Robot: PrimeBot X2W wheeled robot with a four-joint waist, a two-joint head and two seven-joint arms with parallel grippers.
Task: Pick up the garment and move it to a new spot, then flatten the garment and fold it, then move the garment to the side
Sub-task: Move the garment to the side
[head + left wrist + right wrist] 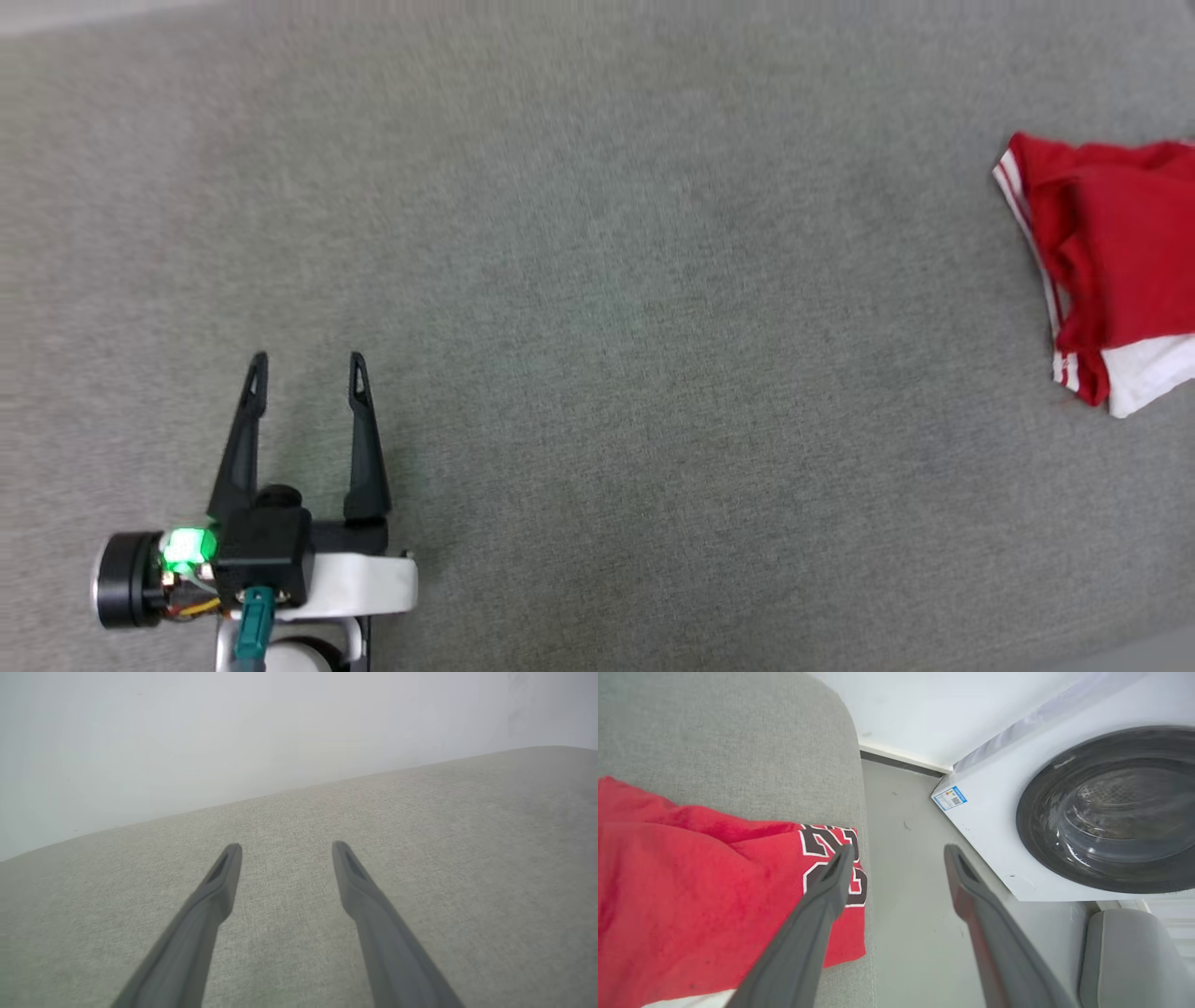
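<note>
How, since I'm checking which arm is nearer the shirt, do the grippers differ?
The left gripper hovers over grey cushion, far from the red jersey; the right gripper is at the cushion's edge beside the jersey. The right faces a washing machine, the left a pale wall. Both open, empty.

Grey fabric surface open left, centre; garment folded at right edge (washing machine beyond).

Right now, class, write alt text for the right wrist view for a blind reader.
A red garment with black numbers lies on a grey cushion; the open right gripper is above its edge, a washing machine beyond.
</note>
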